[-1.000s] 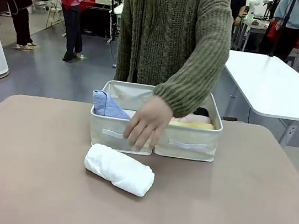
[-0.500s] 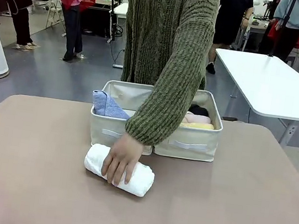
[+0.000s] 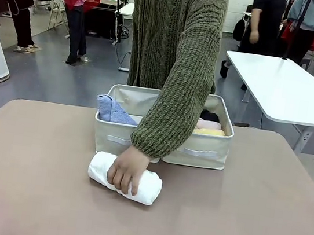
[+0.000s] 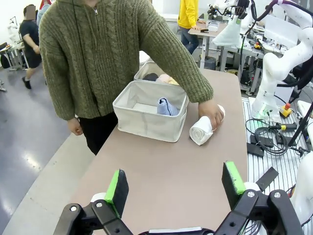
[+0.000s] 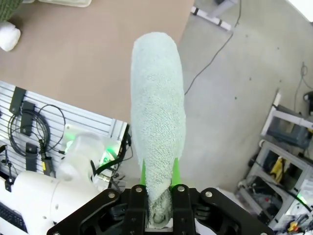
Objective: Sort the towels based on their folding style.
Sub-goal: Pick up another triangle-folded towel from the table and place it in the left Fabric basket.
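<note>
Our right claw [image 5: 159,183] is clamped tight on the narrow end of the grey-teal towel [image 5: 156,107], which stands out along the fingers, off the bench [image 5: 98,44] and above the floor [image 5: 234,98]. Our left claw [image 4: 175,183] has its fingers wide apart with nothing between them, hanging above the near end of the bench and well apart from the towels.

Farther out, the white towel [image 3: 150,188] lies rolled on the bench just in front of the bins, with the person's hand [image 3: 126,171] resting on top of it. Behind it, the left bin [image 3: 120,138] holds the light blue towel [image 3: 114,111], and the right bin [image 3: 199,152] holds the pink towel [image 3: 208,125], the yellow towel [image 3: 207,131] and a dark towel [image 3: 208,116].

We judge four of six sorted. Left to do: the white roll should join the rolls, and our grey-teal cone should go beside the blue one.
</note>
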Tool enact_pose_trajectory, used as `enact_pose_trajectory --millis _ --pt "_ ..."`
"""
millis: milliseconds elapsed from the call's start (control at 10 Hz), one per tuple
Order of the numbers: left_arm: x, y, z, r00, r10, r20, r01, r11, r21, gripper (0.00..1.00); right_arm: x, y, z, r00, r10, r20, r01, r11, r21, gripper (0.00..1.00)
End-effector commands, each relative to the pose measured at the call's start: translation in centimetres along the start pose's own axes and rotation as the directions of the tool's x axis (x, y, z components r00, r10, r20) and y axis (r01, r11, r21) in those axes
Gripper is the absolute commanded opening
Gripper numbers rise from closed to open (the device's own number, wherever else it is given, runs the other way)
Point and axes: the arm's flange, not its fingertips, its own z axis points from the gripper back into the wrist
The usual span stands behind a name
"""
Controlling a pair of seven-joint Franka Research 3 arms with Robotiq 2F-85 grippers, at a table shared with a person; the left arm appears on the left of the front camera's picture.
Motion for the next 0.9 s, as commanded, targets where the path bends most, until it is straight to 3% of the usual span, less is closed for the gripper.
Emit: enact_pose_trajectory --millis 0,200,600,700,800 --pt "0.1 -0.2 0.1 1.0 -0.007 0.011 0.007 1.0 0.008 1.0 1.4 0.1 0.1 0.999 0.049 0.019 -0.049 0.999 -0.005 0.04" --pt "0.1 -0.2 0.1 1.0 -0.007 0.011 0.007 1.0 0.008 1.0 4.4 2.4 0.2 0.98 0.183 0.075 -0.186 0.982 0.024 0.04" --pt "0.1 -0.2 0.1 1.0 -0.007 0.011 0.007 1.0 0.008 1.0 12.1 7.2 -0.8 0.939 0.337 0.063 -0.34 0.939 0.058 0.04" --pt "0.1 -0.2 0.1 1.0 -0.007 0.011 0.007 1.0 0.008 1.0 12.0 7.1 -1.0 0.947 0.319 0.034 -0.32 0.947 0.031 0.04" --pt "0.1 -0.2 0.1 1.0 -0.007 0.011 0.007 1.0 0.008 1.0 8.3 5.6 -0.7 0.969 0.241 -0.044 -0.244 0.969 -0.05 0.04"
